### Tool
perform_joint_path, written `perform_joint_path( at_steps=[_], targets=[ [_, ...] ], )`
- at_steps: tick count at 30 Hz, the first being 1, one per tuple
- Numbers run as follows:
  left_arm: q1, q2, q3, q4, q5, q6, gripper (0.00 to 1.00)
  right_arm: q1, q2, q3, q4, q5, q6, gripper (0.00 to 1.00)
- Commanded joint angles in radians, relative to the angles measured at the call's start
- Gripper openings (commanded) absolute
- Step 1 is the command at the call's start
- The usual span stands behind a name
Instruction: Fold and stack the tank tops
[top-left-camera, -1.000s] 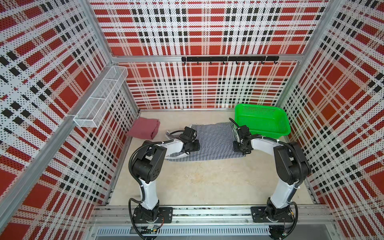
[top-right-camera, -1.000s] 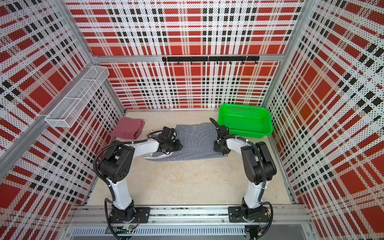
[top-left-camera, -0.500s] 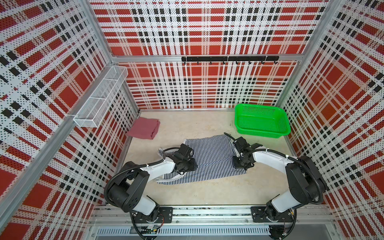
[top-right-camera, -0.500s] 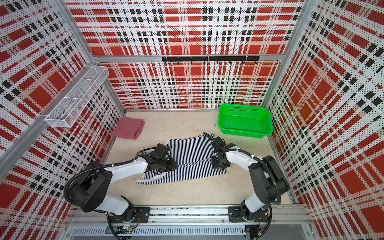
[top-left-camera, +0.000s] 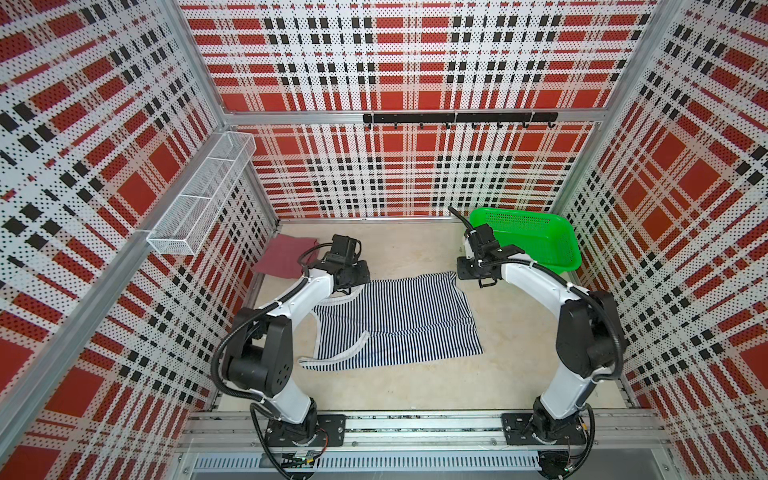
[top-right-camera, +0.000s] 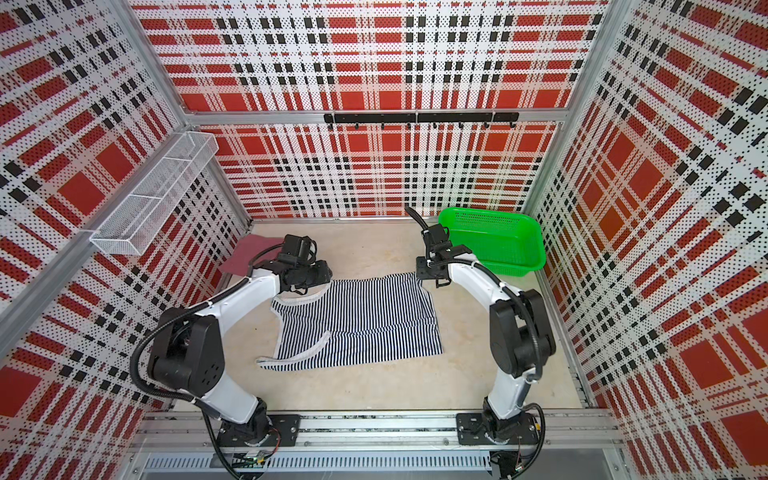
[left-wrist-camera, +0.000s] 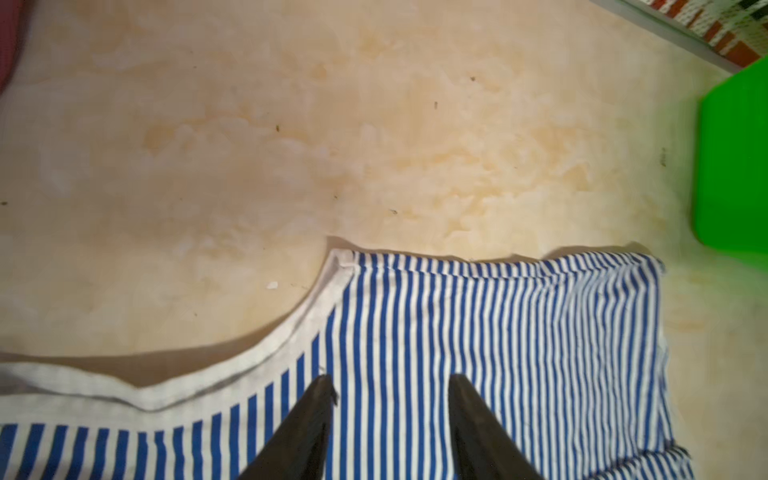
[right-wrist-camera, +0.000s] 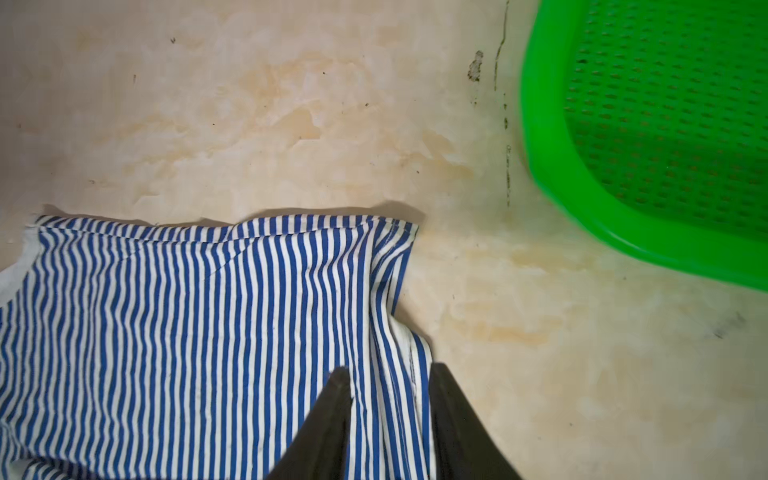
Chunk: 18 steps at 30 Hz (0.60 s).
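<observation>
Light is bright and even. The striped tank top (left-wrist-camera: 498, 353) throws a thin shadow; my wrist views blur outward.

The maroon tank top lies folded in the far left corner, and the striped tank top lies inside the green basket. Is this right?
No: the striped tank top lies on the table, apart from the green basket; both top views show it. The maroon tank top is as you say.

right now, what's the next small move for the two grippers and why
Probably lower both grippers to grip the far edge of the striped top. The left gripper and right gripper stand open over its far edge, gripping nothing, and it lies spread flat, ready to fold.
</observation>
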<state>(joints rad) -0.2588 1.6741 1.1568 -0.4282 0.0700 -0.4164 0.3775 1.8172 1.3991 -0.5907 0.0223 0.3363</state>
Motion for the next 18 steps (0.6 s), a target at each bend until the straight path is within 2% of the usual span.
perform_joint_path(
  at_steps=[1, 8, 13, 18],
  targets=[
    [-0.003, 0.079, 0.045, 0.054, 0.005, 0.042, 0.49, -0.012, 0.061, 0.051, 0.032, -0.001, -0.028, 0.34],
    [-0.009, 0.248, 0.143, 0.058, 0.004, 0.129, 0.51, -0.043, 0.155, 0.106, 0.06, -0.048, -0.053, 0.32],
    [-0.005, 0.279, 0.146, 0.056, -0.021, 0.134, 0.51, -0.054, 0.215, 0.139, 0.059, -0.032, -0.063, 0.34],
    [-0.01, 0.307, 0.144, 0.057, -0.026, 0.133, 0.51, -0.063, 0.268, 0.159, 0.063, -0.08, -0.063, 0.35]
  ],
)
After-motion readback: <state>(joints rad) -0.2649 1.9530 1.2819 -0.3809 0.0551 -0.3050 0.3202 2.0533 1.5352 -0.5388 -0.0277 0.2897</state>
